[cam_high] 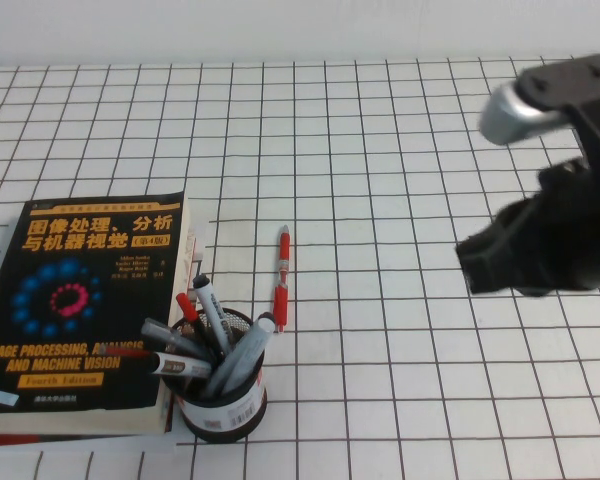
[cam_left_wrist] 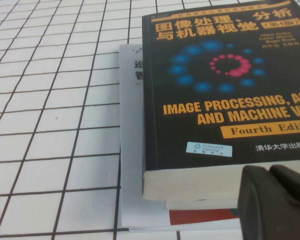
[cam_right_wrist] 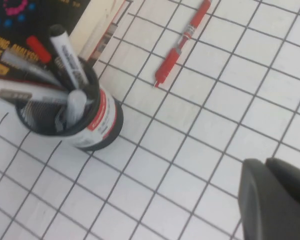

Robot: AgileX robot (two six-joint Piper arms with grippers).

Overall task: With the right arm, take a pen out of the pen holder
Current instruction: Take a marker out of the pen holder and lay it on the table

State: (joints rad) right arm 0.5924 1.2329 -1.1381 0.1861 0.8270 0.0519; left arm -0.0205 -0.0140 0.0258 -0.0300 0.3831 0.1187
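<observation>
A black mesh pen holder (cam_high: 223, 408) with a red-and-white label stands at the table's front left, holding several grey and black markers (cam_high: 216, 318) and a red one. The right wrist view shows the same holder (cam_right_wrist: 101, 125). A red pen (cam_high: 281, 278) lies flat on the grid table just behind the holder, and shows in the right wrist view as the red pen (cam_right_wrist: 182, 42). My right gripper (cam_high: 472, 264) hangs raised well to the right of both, shut with nothing in it (cam_right_wrist: 268, 169). My left gripper (cam_left_wrist: 270, 172) is shut and empty by the book's near edge.
A black image-processing textbook (cam_high: 80, 300) lies stacked on other books at the front left, touching the holder's side; its cover (cam_left_wrist: 225, 75) shows on the right of the left wrist view. White grid-lined table (cam_high: 400, 180) spreads over the middle and right.
</observation>
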